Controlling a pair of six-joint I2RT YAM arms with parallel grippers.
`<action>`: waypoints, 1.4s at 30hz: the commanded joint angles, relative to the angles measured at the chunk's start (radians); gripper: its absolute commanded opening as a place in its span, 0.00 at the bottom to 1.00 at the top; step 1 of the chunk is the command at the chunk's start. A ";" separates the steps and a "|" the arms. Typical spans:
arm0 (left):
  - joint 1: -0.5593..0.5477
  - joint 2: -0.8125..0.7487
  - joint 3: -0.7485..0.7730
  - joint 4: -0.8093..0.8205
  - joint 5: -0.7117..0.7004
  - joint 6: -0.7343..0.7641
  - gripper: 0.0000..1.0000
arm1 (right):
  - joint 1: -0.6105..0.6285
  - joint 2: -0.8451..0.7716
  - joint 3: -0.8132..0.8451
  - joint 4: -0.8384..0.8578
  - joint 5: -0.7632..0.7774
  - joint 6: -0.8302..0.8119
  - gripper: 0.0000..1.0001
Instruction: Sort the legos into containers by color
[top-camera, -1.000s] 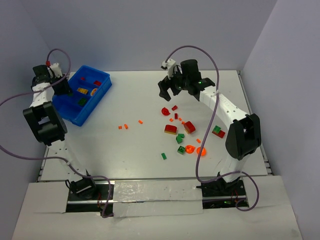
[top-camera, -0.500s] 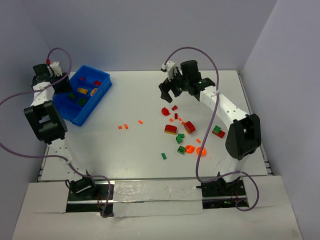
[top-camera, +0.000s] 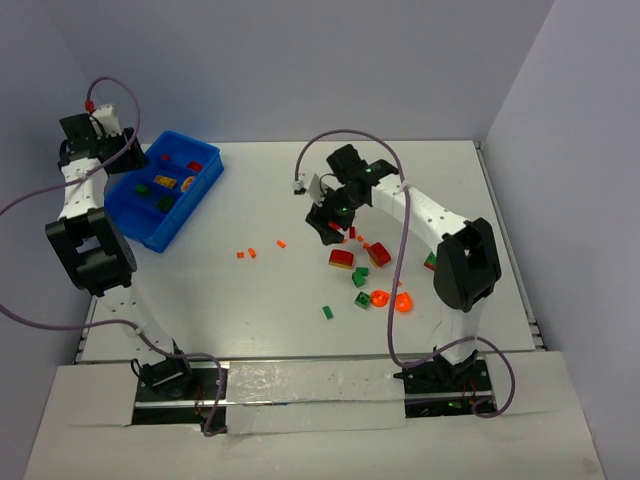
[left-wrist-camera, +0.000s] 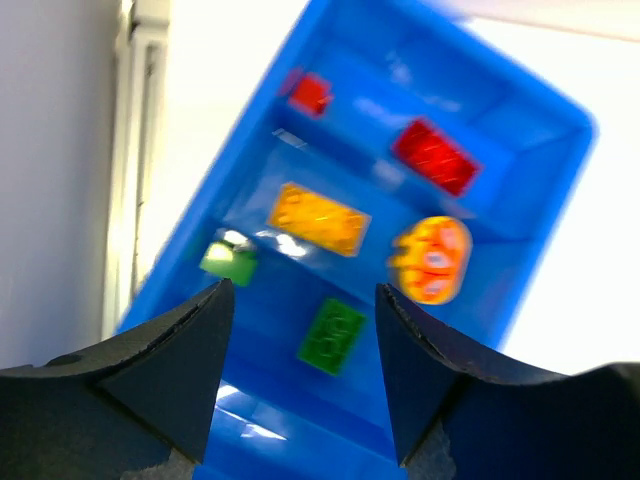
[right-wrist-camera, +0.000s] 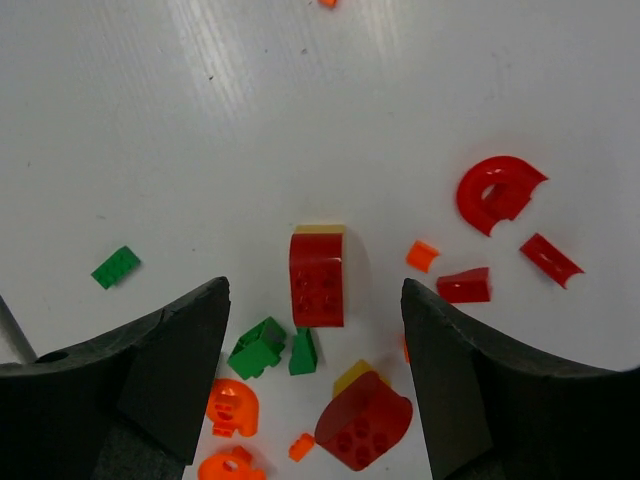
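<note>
The blue bin (top-camera: 140, 222) stands at the far left. My left gripper (top-camera: 92, 140) hovers above its far left corner. In the left wrist view that gripper (left-wrist-camera: 302, 290) is open and empty over the bin (left-wrist-camera: 545, 215), which holds a green brick (left-wrist-camera: 332, 335), a yellow one (left-wrist-camera: 318, 218), an orange rounded piece (left-wrist-camera: 430, 258) and red bricks (left-wrist-camera: 435, 155). My right gripper (top-camera: 325, 225) is over the loose legos. In its wrist view it (right-wrist-camera: 314, 285) hovers open well above a red brick (right-wrist-camera: 318, 280) without touching it. Green pieces (right-wrist-camera: 258, 347) and a second red brick (right-wrist-camera: 365, 420) lie below.
More legos are spread right of centre: orange rounded pieces (top-camera: 380, 298), a lone green brick (top-camera: 327, 312), a red arch (right-wrist-camera: 497, 193), red slopes (right-wrist-camera: 465, 285). Tiny orange bits (top-camera: 252, 251) lie mid-table. The right arm's elbow (top-camera: 460, 265) covers part of a green and red pair.
The left gripper opened, a green brick landed in the bin, and the arm drew back towards the far left. The right arm moved towards the near side and down over the red brick, its jaws narrowing slightly.
</note>
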 joint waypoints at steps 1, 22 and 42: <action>-0.031 -0.120 -0.024 0.049 0.052 -0.052 0.68 | 0.019 0.041 -0.009 -0.055 0.103 0.043 0.76; -0.033 -0.135 -0.045 0.015 0.052 -0.102 0.69 | 0.060 0.162 -0.057 -0.065 0.218 0.106 0.72; -0.035 -0.162 -0.092 0.023 0.076 -0.090 0.68 | 0.059 0.190 -0.049 -0.046 0.259 0.087 0.39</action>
